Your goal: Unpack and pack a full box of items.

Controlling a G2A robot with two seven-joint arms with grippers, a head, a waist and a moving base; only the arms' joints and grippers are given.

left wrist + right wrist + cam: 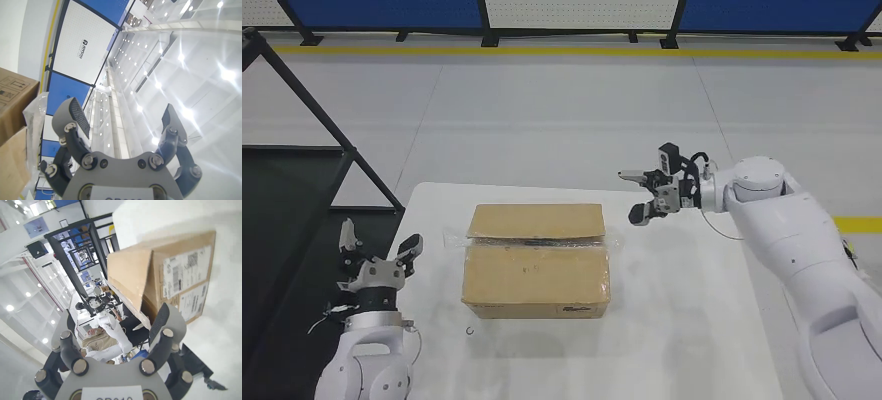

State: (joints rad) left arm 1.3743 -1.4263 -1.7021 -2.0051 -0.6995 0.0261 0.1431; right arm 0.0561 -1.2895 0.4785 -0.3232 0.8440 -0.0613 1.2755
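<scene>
Box (535, 272): on the desk (682, 320), one flap open.
Left fingers (79, 117): spread, empty, left of the box.
Right fingers (159, 323): spread, empty, right of it.

You had pale grey floor (542, 100) around the white table (682, 330), a yellow floor line (572, 50) and blue partition panels (382, 12) at twelve o'clock, a black frame (342, 149) at nine, and ceiling lights (226, 73) overhead.
</scene>
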